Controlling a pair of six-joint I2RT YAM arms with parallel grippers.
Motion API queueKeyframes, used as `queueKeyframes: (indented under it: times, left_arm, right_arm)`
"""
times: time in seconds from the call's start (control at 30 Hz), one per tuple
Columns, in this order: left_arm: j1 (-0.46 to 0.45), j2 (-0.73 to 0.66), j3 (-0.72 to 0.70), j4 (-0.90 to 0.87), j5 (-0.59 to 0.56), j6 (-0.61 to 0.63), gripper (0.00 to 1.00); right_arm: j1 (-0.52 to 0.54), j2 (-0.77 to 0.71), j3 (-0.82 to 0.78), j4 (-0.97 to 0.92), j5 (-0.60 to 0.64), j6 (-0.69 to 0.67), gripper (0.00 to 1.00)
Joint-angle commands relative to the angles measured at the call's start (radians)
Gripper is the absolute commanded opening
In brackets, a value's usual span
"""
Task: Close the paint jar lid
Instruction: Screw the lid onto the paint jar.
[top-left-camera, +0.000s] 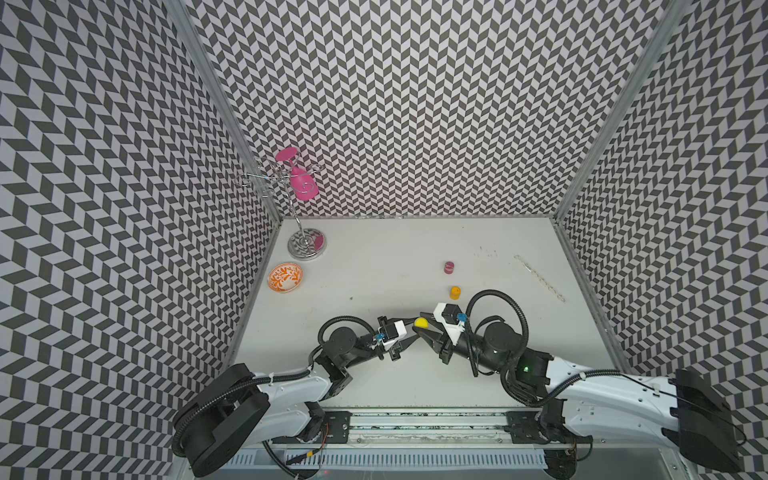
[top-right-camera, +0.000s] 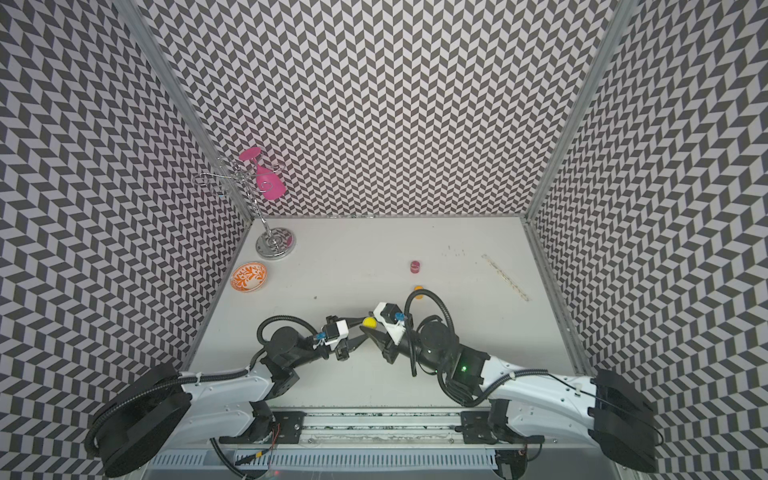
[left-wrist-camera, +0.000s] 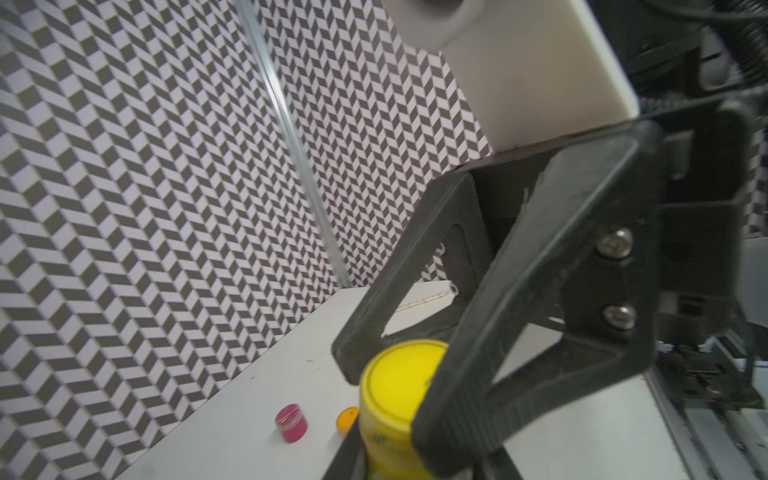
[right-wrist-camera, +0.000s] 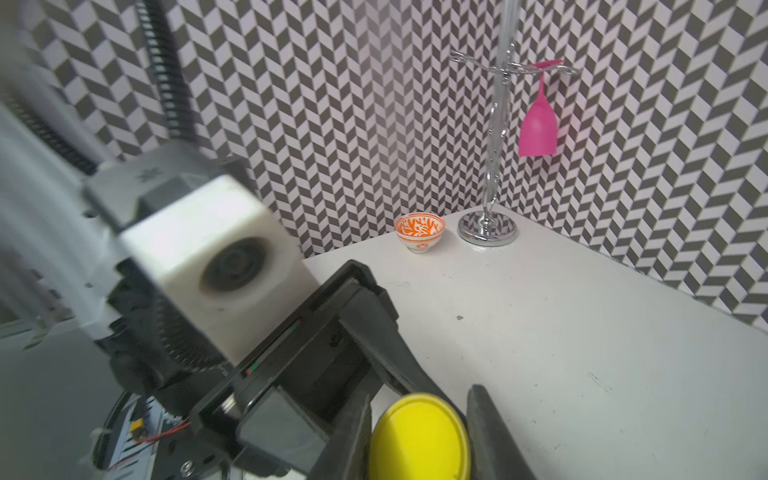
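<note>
A yellow paint jar (top-left-camera: 421, 322) (top-right-camera: 369, 321) is held off the table between my two grippers, near the table's front middle. My left gripper (top-left-camera: 413, 330) is shut on the jar's body (left-wrist-camera: 386, 440); only the tips of its own fingers show in the left wrist view. The yellow lid (left-wrist-camera: 401, 374) (right-wrist-camera: 419, 436) sits on top of the jar. My right gripper (top-left-camera: 426, 323) (right-wrist-camera: 420, 440) is shut on the lid's rim, one finger on each side. How firmly the lid is seated on the jar cannot be told.
A pink jar (top-left-camera: 448, 268) and an orange jar (top-left-camera: 455, 293) stand on the table behind the grippers. An orange-patterned bowl (top-left-camera: 284, 278) and a chrome glass rack (top-left-camera: 306, 245) with a pink glass (top-left-camera: 303, 183) stand at the back left. A thin stick (top-left-camera: 539, 277) lies at the right.
</note>
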Motion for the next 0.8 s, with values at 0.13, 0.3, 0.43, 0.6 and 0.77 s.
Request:
queueKeyframes:
  times: [0.13, 0.3, 0.43, 0.6, 0.77]
  left_arm:
    - [-0.079, -0.036, 0.0, 0.287, -0.489, 0.152, 0.22]
    - [-0.11, -0.02, 0.01, 0.362, -0.639, 0.226, 0.22]
    - [-0.11, 0.021, 0.008, 0.396, -0.671, 0.229, 0.22]
    - [-0.111, 0.077, -0.001, 0.442, -0.678, 0.222, 0.22]
    - [-0.11, 0.078, -0.001, 0.392, -0.678, 0.209, 0.23]
  right_arm:
    - [0.081, 0.188, 0.045, -0.086, 0.394, 0.328, 0.0]
    - [0.11, 0.237, 0.072, -0.117, 0.483, 0.49, 0.01]
    - [0.114, 0.264, 0.097, -0.135, 0.497, 0.532, 0.08]
    - [0.117, 0.264, 0.113, -0.142, 0.494, 0.531, 0.37]
    - [0.127, 0.227, 0.086, -0.154, 0.512, 0.542, 0.71]
